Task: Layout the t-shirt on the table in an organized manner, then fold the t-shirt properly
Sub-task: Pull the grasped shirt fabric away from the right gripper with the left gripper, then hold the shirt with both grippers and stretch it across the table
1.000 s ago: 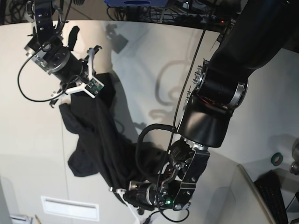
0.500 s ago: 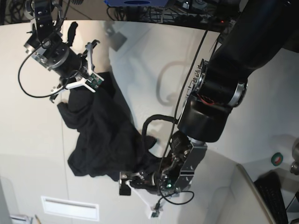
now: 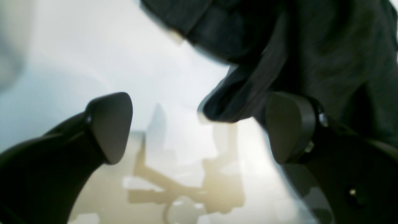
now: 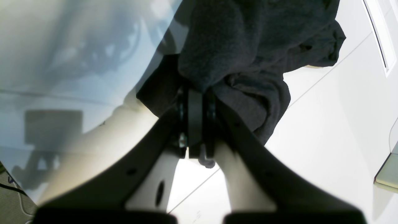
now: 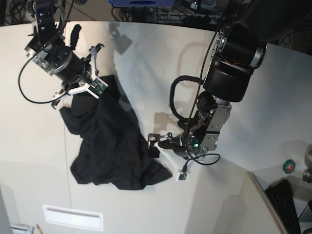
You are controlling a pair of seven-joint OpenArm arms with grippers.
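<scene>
The black t-shirt [image 5: 107,144] lies crumpled on the off-white table [image 5: 146,58], stretched from upper left to a bunched lower end. My right gripper [image 5: 73,95] is shut on its upper end; in the right wrist view the jaws [image 4: 196,96] pinch a fold of the t-shirt [image 4: 248,37]. My left gripper [image 5: 166,158] hangs open just right of the shirt's lower right corner. Seen from the left wrist, its fingers [image 3: 108,127] stand wide apart with a corner of the t-shirt showing between them, and the t-shirt [image 3: 311,46] hangs just above the right one. No print shows.
A green tape roll [image 5: 289,166] and a dark keyboard [image 5: 285,204] sit at the lower right beyond a raised panel edge. A white rectangular plate [image 5: 73,217] lies near the front edge. Cables run along the back. A thin seam [image 4: 326,74] crosses the tabletop.
My left gripper opened, let go of the shirt's lower edge and drew away down and to the right. The released cloth settled on the table. The right gripper holds on, shifted slightly back.
</scene>
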